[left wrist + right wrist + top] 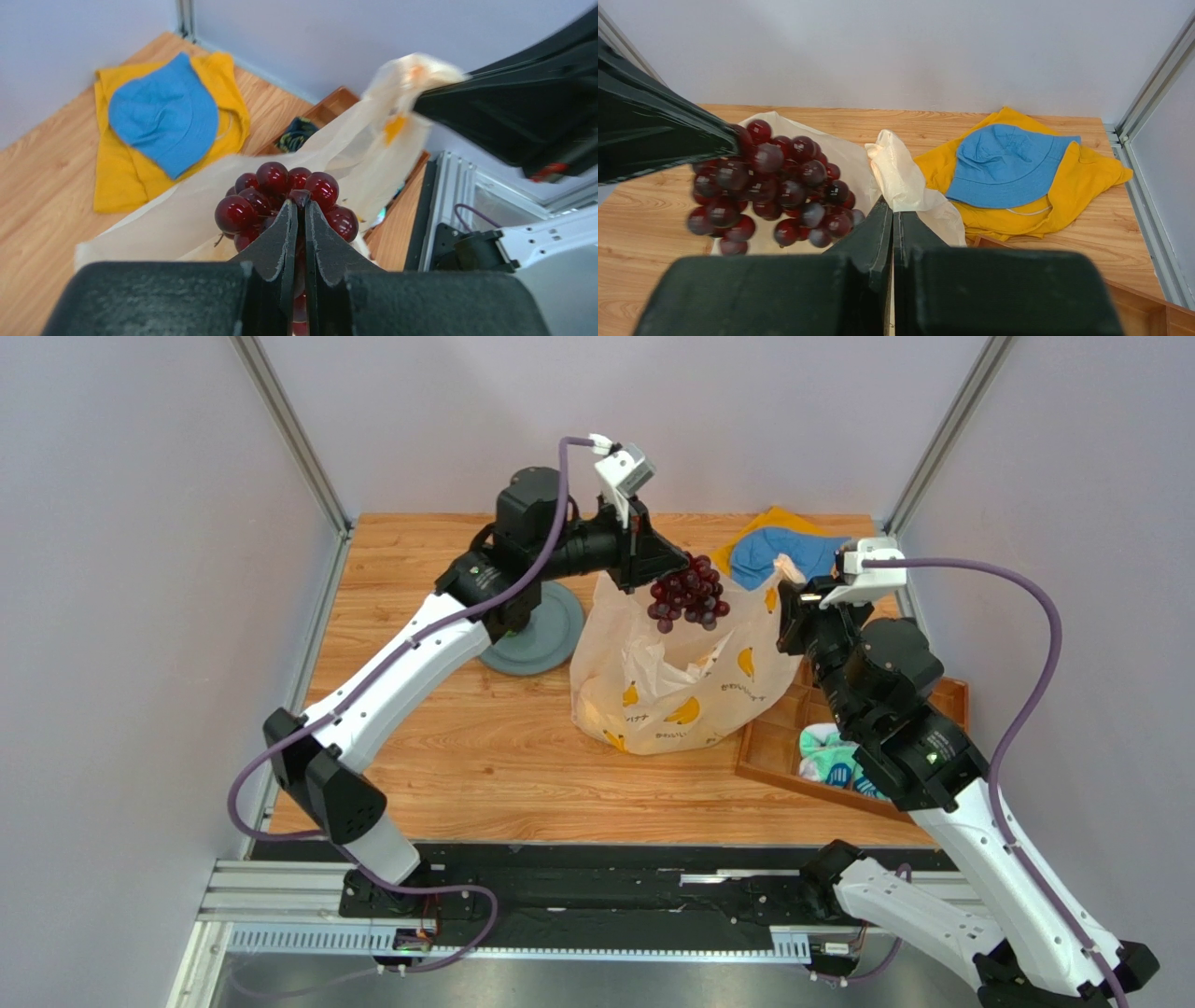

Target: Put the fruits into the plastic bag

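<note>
My left gripper [654, 560] is shut on the stem of the dark purple grapes [687, 594] and holds the bunch in the air over the mouth of the pale plastic bag [673, 679]. The grapes show beyond my left fingertips [297, 204] and at the left of the right wrist view [766, 189]. My right gripper [788, 609] is shut on a handle loop of the bag [903, 175] and holds it up at the bag's right side. Yellow bananas are printed on the bag's wall [683, 710]. The other fruits are hidden.
A grey-blue plate [540, 633] lies left of the bag, under my left arm. A yellow-orange cloth [780, 522] with a blue hat [780, 549] on it lies at the back right. A wooden tray [786, 742] with small items sits at the right.
</note>
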Controlling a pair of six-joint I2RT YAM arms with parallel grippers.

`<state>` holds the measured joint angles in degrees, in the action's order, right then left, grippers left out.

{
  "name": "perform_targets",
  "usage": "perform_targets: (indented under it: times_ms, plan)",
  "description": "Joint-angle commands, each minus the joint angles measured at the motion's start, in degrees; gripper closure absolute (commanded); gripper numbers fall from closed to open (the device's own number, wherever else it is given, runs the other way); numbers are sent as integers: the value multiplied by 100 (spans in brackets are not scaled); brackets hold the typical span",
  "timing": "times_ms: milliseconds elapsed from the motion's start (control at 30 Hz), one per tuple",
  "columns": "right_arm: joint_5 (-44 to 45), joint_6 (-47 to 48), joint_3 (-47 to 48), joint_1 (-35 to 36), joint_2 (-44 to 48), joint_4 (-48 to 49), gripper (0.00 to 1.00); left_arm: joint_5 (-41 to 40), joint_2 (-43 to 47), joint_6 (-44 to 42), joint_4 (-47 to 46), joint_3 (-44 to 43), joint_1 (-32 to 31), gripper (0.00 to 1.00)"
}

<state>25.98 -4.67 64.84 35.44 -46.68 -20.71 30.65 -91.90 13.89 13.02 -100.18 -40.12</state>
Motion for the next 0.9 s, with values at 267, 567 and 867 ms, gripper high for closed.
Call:
perform_targets:
  times_ms: [267, 567, 867]
  plan:
    - [13, -43, -59, -20, 89, 49, 100, -667, -451, -344, 1010, -801, -22, 100]
    - [-14, -69, -77, -28, 71, 67, 100, -526, -1171, -264, 948, -1179, -523, 100]
    - [4, -96, -121, -28, 80, 41, 100, -297, -1454, 17, 791, -1548, -804, 100]
